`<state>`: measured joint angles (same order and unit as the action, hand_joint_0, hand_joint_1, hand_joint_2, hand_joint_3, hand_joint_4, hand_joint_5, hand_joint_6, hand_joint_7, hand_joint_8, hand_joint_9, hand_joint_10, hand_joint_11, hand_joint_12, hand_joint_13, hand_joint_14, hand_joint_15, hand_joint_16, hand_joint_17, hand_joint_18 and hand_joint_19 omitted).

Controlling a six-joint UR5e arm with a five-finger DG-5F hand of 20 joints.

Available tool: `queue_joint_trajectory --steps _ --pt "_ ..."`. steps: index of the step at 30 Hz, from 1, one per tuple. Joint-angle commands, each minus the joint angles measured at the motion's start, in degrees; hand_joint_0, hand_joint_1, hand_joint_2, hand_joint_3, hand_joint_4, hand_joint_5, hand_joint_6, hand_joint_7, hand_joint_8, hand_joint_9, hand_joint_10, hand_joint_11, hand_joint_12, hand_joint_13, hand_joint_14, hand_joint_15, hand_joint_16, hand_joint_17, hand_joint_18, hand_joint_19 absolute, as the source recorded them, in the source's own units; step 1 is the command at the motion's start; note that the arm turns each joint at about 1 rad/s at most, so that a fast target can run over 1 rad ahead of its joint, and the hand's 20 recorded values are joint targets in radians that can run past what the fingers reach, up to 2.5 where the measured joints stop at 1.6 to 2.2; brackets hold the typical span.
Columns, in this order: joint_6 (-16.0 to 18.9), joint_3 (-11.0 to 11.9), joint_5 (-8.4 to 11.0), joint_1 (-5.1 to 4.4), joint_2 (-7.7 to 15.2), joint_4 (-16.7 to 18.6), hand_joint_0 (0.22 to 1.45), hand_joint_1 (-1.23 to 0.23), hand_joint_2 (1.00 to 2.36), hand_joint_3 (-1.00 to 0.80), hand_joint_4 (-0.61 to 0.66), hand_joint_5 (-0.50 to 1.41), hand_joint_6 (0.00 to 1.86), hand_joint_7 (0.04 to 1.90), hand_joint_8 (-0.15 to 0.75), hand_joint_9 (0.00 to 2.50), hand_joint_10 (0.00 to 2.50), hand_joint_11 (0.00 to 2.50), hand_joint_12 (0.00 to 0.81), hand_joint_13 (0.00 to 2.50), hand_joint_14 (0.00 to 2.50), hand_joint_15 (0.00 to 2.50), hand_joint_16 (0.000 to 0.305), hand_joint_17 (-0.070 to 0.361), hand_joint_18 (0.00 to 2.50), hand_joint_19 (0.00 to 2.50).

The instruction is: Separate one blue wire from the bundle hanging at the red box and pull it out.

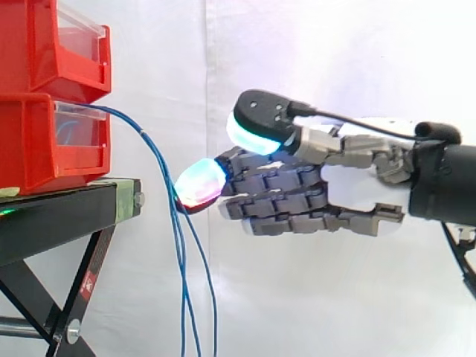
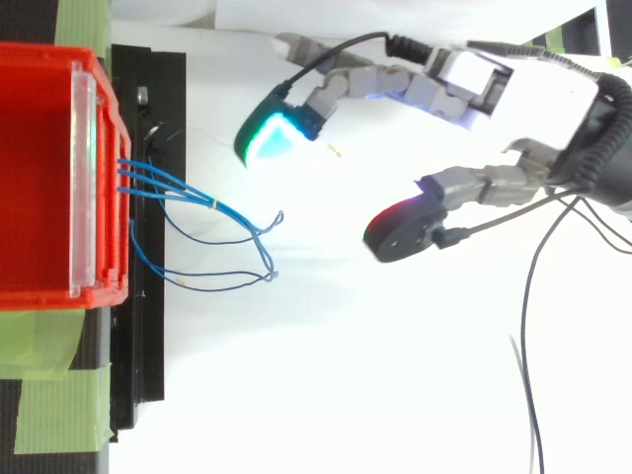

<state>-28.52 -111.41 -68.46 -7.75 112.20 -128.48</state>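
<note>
Task item: blue wires (image 1: 178,230), a loose bundle of several thin strands.
Wire appearance: a uniform blue sheath. The strands run close together where they leave the bin, then spread apart lower down. From above (image 2: 212,204) they meet at one point and fan out into open loops.
Wire location: the bundle leaves the front of the lower red bin (image 1: 37,149), arcs outward and hangs down in front of the black stand (image 1: 59,212), passing out of the bottom of the side view.
Bin stack: an upper red bin (image 1: 44,44) sits on the lower one. Each has a clear front panel (image 1: 74,130).
Hand: the hand (image 1: 320,178) enters from the right at the height of the hanging bundle, fingers extended toward the bins.
Hand state: released. The fingers are straight and spread and grasp nothing.
Fingertips: the leading pad (image 1: 201,182) glows white and magenta and lies just beside the wires in the side view. The top view shows the green-lit pad (image 2: 272,135) and the red-lit pad (image 2: 400,225) both apart from the loops.
Labels and writing: a small red and white sticker (image 1: 88,283) is on a stand leg, its print too small to read.
Other markings: green tape (image 2: 59,405) lies beside the bin.
Background: white curtain (image 1: 335,44).
</note>
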Motion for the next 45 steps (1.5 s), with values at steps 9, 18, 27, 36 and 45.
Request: queue_joint_trajectory --steps 9,18,27,36,45 --pt "0.31 5.15 -0.71 -0.16 4.26 -0.02 0.5 -0.49 1.0 -0.5 0.22 -0.27 0.5 0.8 0.163 0.0 0.0 0.0 0.336 0.0 0.0 0.05 0.071 0.159 0.0 0.09" --pt "0.48 5.94 -0.44 -0.86 4.26 -0.11 0.52 -0.51 1.0 -0.5 0.24 -0.26 0.5 0.84 0.163 0.0 0.0 0.0 0.331 0.0 0.0 0.05 0.07 0.157 0.0 0.1" --pt "3.56 8.75 -0.44 -1.04 4.26 -3.54 0.54 -0.57 1.0 -0.5 0.27 -0.25 0.5 0.92 0.16 0.0 0.0 0.0 0.323 0.0 0.0 0.05 0.067 0.152 0.0 0.1" --pt "3.38 8.75 -0.44 -1.22 4.26 -3.54 0.56 -0.6 1.0 -0.5 0.28 -0.23 0.5 1.01 0.155 0.0 0.0 0.0 0.317 0.0 0.0 0.07 0.066 0.147 0.0 0.12" --pt "3.3 8.84 -0.44 -1.3 4.26 -2.57 0.57 -0.62 1.0 -0.5 0.28 -0.23 0.5 1.05 0.151 0.0 0.0 0.0 0.317 0.0 0.0 0.06 0.064 0.144 0.0 0.13"
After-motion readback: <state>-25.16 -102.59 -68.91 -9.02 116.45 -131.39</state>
